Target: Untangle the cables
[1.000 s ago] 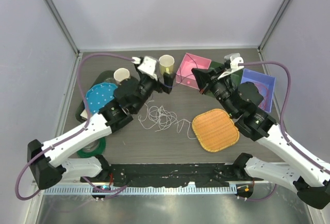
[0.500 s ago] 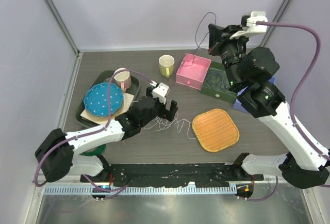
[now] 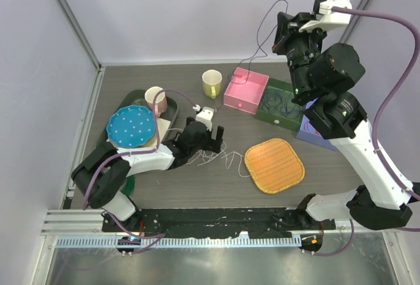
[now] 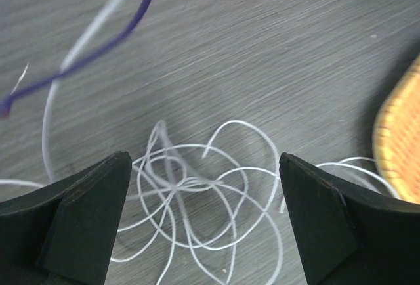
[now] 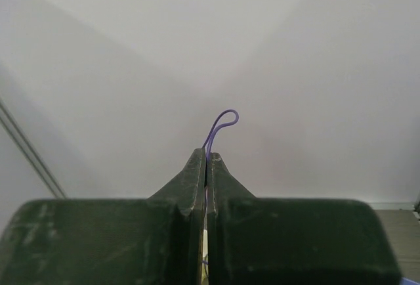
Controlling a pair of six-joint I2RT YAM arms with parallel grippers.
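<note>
A tangle of thin white cable (image 3: 211, 157) lies on the table left of the orange mat; it also shows in the left wrist view (image 4: 197, 186). My left gripper (image 3: 214, 142) is open, low over this tangle, its fingers (image 4: 85, 222) apart on either side and touching nothing. My right gripper (image 3: 280, 29) is raised high at the back right and shut on a thin purple cable (image 3: 257, 35), which hangs down toward the pink box. A small purple loop (image 5: 224, 121) pokes out above the closed right gripper (image 5: 207, 157). A stretch of purple cable (image 4: 98, 48) crosses above the white one.
A pink box (image 3: 246, 90), a green box (image 3: 270, 117) holding dark cables and a blue box (image 3: 308, 132) stand at the back right. An orange woven mat (image 3: 274, 165) lies right of the tangle. A yellow mug (image 3: 211, 83), a cup (image 3: 155, 100) and a blue dotted plate (image 3: 132, 127) sit left.
My right gripper has risen higher at the back, pulling the purple cable up. My left gripper has come forward and down over the white tangle.
</note>
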